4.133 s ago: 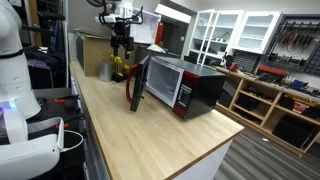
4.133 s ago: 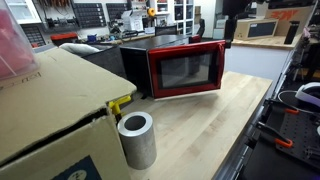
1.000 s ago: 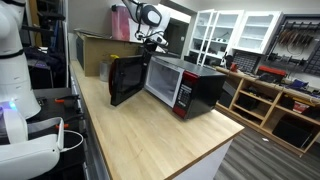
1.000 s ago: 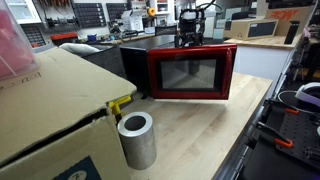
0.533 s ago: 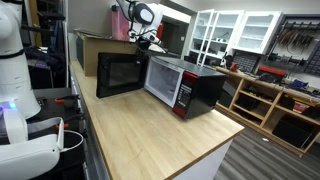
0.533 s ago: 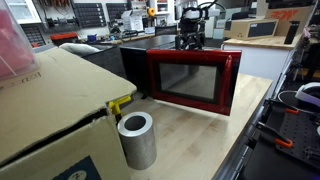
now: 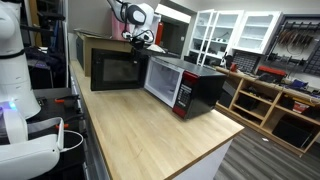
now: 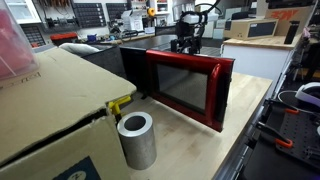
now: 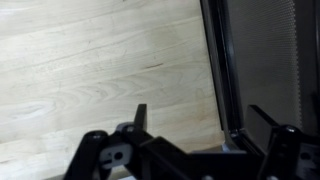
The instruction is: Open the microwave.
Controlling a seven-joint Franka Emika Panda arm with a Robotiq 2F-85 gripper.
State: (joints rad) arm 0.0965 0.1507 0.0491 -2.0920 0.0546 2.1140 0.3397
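Observation:
The microwave [image 7: 196,86] stands on the wooden counter, black casing with a red-framed front. Its door [image 7: 115,68] is swung wide open, almost in line with the front. In an exterior view the red-framed door [image 8: 186,90] faces the camera at an angle. My gripper [image 7: 141,41] reaches just below the door's top edge, at its inner face. In the wrist view the gripper [image 9: 200,113] is open, its two fingers both on the inner side of the door, over the light wooden countertop [image 9: 100,60].
A brown cardboard box [image 7: 95,45] stands behind the open door; it fills the foreground in an exterior view [image 8: 50,105], with a grey cylinder [image 8: 137,140] beside it. A white robot body [image 7: 15,80] is at the counter's side. Cabinets [image 7: 265,95] lie beyond the counter's edge.
The door has swung much further open, from edge-on to nearly flat towards the camera. The gripper has moved along with the door's top edge.

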